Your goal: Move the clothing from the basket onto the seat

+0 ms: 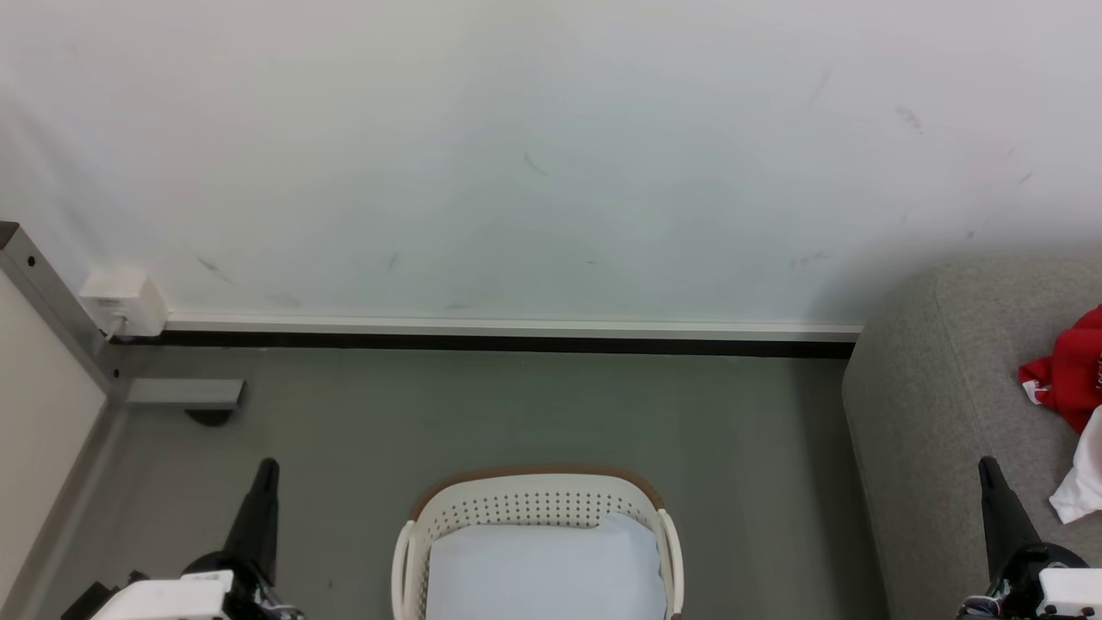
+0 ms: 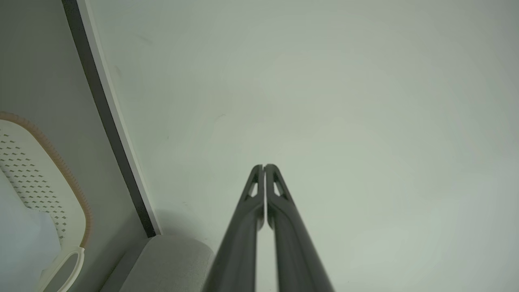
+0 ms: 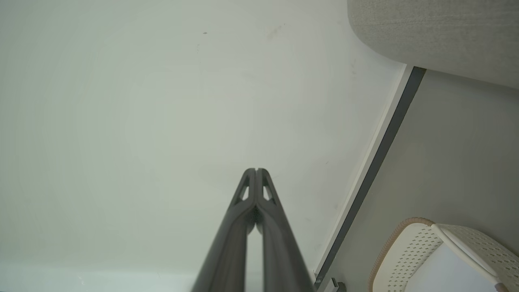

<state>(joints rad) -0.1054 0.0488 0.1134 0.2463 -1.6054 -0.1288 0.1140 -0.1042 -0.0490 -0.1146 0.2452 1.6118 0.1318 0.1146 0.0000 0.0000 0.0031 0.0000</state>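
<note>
The cream basket (image 1: 534,504) with a brown rim stands on the floor at the bottom centre, and a pale blue-white sheet (image 1: 544,568) lies in it. Red and white clothing (image 1: 1072,379) lies on the grey seat (image 1: 930,387) at the right edge. My left gripper (image 1: 267,469) is shut and empty, to the left of the basket. My right gripper (image 1: 988,469) is shut and empty, in front of the seat. In the left wrist view the left gripper (image 2: 264,167) points at the wall, basket (image 2: 52,186) at its left. The right gripper (image 3: 256,171) also faces the wall, basket (image 3: 409,251) at lower right.
A white wall (image 1: 534,155) with a dark baseboard (image 1: 499,341) runs behind the basket. A white power adapter (image 1: 125,301) sits on the wall at the left, beside a grey furniture leg and foot (image 1: 181,393). Grey floor (image 1: 732,430) lies between basket and seat.
</note>
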